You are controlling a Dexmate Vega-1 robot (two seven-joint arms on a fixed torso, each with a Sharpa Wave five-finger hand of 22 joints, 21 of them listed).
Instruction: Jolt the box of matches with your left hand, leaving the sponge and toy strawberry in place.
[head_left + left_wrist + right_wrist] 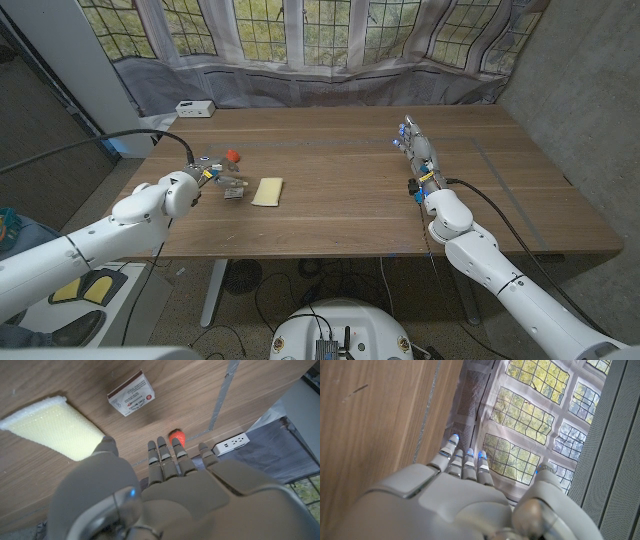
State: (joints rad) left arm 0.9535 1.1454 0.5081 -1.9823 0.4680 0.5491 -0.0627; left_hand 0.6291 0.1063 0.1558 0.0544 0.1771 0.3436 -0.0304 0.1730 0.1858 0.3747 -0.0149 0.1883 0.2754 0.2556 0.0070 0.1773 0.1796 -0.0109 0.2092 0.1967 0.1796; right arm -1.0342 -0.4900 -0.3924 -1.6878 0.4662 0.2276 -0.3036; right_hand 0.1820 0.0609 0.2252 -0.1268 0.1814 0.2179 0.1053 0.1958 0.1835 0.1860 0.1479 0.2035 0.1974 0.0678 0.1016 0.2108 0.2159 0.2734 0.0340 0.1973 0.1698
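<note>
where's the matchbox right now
In the head view the matchbox lies on the table's left side, just ahead of the left hand, between the toy strawberry and the yellow sponge. The left wrist view shows it untouched.

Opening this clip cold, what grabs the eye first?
The left hand at the table's left side, hovering by a tight cluster: a red strawberry, a matchbox and a pale yellow sponge. The hand holds nothing. Across the table, the right hand waits with its fingers straight, and a leaded window runs behind.
</note>
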